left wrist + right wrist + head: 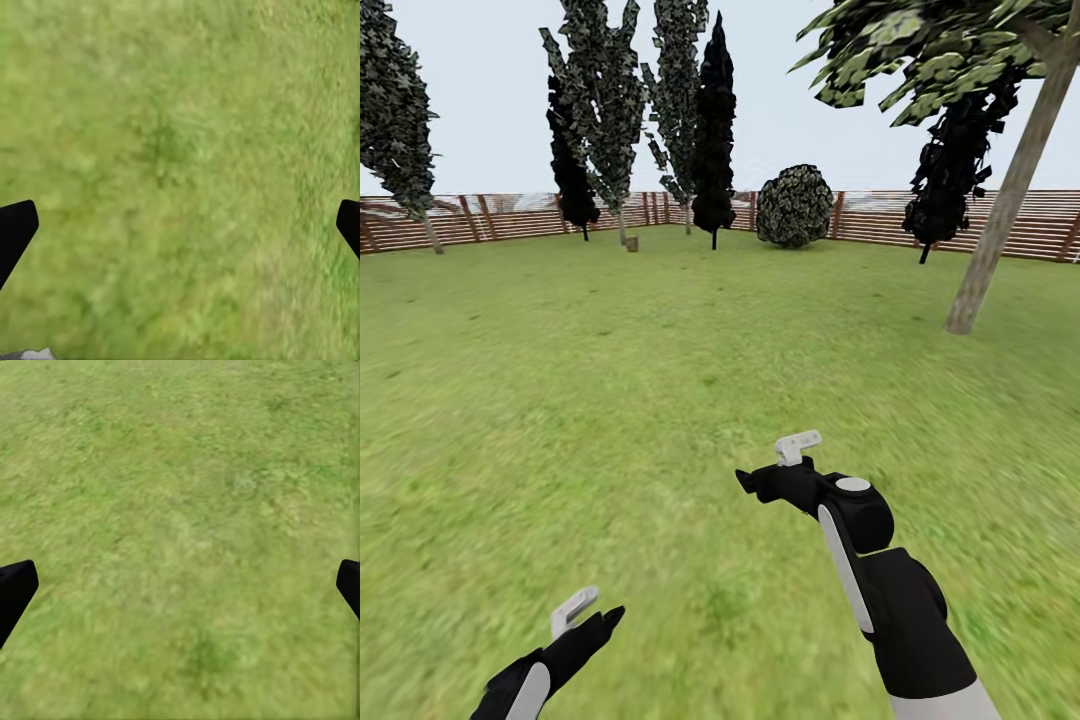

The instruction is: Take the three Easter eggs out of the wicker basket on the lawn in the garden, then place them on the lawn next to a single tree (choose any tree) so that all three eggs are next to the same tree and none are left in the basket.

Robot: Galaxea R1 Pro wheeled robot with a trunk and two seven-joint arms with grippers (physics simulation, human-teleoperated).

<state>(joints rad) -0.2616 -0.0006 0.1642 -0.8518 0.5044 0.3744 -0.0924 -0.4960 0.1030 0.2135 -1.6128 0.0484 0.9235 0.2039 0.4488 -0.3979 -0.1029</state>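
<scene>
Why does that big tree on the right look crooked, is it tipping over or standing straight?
Tilted. The tree has a pale trunk that slants from its foot on the lawn up toward the right. Why it leans cannot be told.

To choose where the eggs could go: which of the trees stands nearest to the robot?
The tree with the thick pale leaning trunk at the right. Its foot is on the lawn, well in front of the fence, while the others stand by the fence.

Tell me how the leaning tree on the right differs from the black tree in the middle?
The leaning tree has a thick pale grey-beige trunk, tilted, and a mottled green crown; the black tree has a thin dark trunk, stands upright, and is a narrow, nearly black column. The leaning tree stands nearer; the black tree is back by the fence. Both grow from the lawn.
</scene>
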